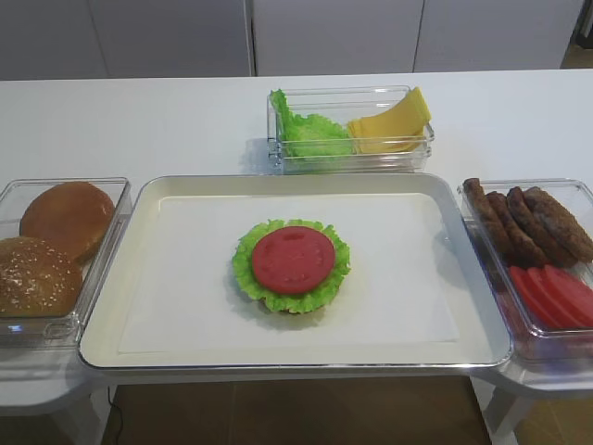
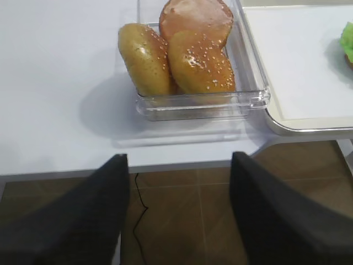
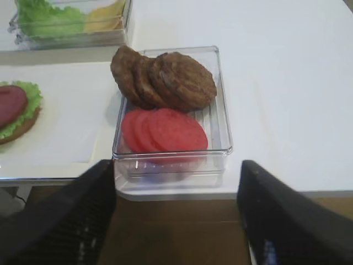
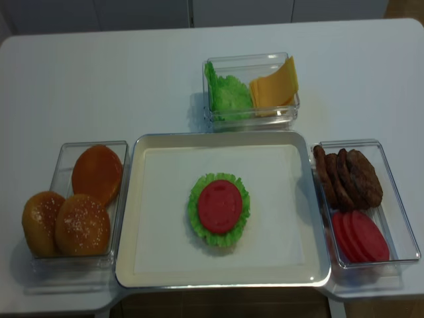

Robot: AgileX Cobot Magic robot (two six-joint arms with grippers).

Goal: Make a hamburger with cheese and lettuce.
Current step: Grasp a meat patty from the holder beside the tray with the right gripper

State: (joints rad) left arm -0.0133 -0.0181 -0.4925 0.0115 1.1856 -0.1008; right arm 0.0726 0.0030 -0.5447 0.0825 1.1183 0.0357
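The hamburger (image 1: 292,264) sits mid-tray: a brown base, ruffled green lettuce and a red tomato slice on top; it also shows in the other high view (image 4: 219,208) and at the left edge of the right wrist view (image 3: 16,110). The cheese (image 1: 391,122) is a fan of pale yellow slices in the back clear box beside loose lettuce (image 1: 306,130), also in the second high view (image 4: 273,86). My left gripper (image 2: 176,212) is open and empty, off the table's front edge below the bun box. My right gripper (image 3: 176,212) is open and empty, below the patty box.
A silver tray (image 1: 139,278) holds the stack. A clear box with three buns (image 1: 51,250) stands to its left. A clear box on the right holds brown patties (image 1: 528,222) and tomato slices (image 1: 556,295). Neither gripper shows in the high views.
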